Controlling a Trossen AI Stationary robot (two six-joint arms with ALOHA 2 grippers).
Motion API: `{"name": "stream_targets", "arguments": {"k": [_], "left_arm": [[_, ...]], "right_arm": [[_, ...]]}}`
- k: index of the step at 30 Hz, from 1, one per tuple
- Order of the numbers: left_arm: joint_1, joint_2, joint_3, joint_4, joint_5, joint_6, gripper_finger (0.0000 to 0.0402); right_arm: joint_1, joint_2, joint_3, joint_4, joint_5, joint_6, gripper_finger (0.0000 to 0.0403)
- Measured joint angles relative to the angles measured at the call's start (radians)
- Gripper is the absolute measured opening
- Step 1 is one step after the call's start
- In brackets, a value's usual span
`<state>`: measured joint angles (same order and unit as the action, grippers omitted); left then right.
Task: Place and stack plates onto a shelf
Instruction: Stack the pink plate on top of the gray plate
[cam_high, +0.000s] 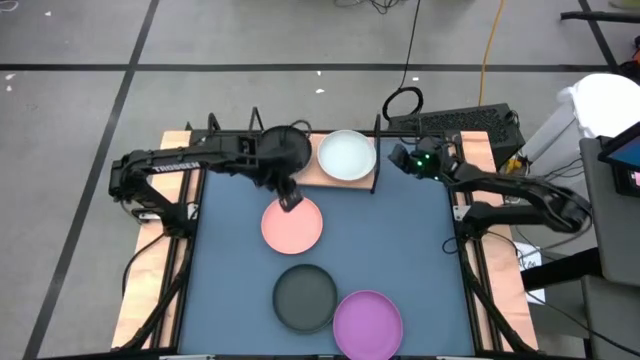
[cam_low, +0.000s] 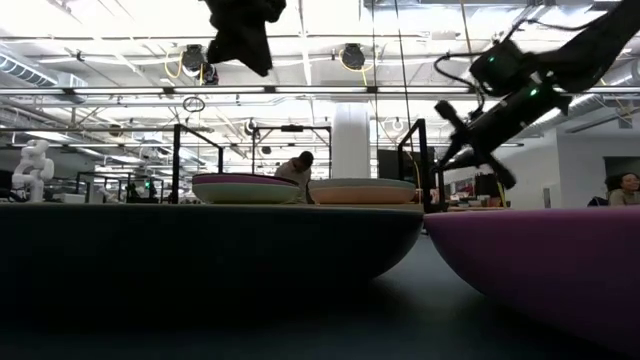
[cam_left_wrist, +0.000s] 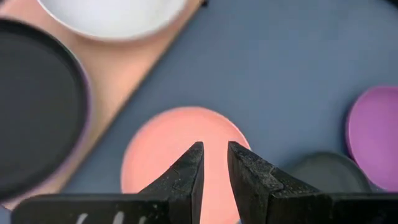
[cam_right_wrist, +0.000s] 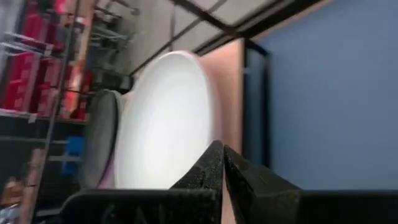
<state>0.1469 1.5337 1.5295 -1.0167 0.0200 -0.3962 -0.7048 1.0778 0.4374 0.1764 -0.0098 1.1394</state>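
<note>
On the shelf (cam_high: 300, 170) at the mat's far edge, a dark grey plate (cam_high: 285, 148) lies on a purple one (cam_left_wrist: 86, 102), and a whitish plate (cam_high: 346, 155) sits to its right. A pink plate (cam_high: 292, 225), another dark grey plate (cam_high: 305, 297) and a purple plate (cam_high: 367, 323) lie flat on the blue mat. My left gripper (cam_high: 290, 200) hangs above the pink plate's far edge, pointing steeply down, open by a narrow gap (cam_left_wrist: 214, 165) with nothing in it. My right gripper (cam_high: 398, 157) is shut and empty, raised just right of the shelf's right post.
Thin black wire posts (cam_high: 377, 150) frame the shelf. The blue mat (cam_high: 400, 250) is bare on its right half but for the near purple plate. A keyboard (cam_high: 465, 122) and cables lie beyond the table's far right corner. In the low view, people and equipment show far behind.
</note>
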Motion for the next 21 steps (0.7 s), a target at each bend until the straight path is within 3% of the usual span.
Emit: {"name": "stream_targets", "arguments": {"k": [5,11,21], "left_arm": [[-0.111,0.0,0.0,-0.007,-0.054,-0.078,0.0076],[-0.254,0.001,0.0,0.003,-0.146,-0.226,0.0076],[-0.427,0.001,0.0,0.026,-0.253,-0.35,0.0076]], "right_arm": [[0.001,-0.182,0.0,-0.195,0.009,-0.002,0.0],[0.103,-0.347,0.0,-0.21,-0.04,0.059,0.0],[0.319,-0.363,-0.001,-0.276,0.009,0.124,0.0]]}}
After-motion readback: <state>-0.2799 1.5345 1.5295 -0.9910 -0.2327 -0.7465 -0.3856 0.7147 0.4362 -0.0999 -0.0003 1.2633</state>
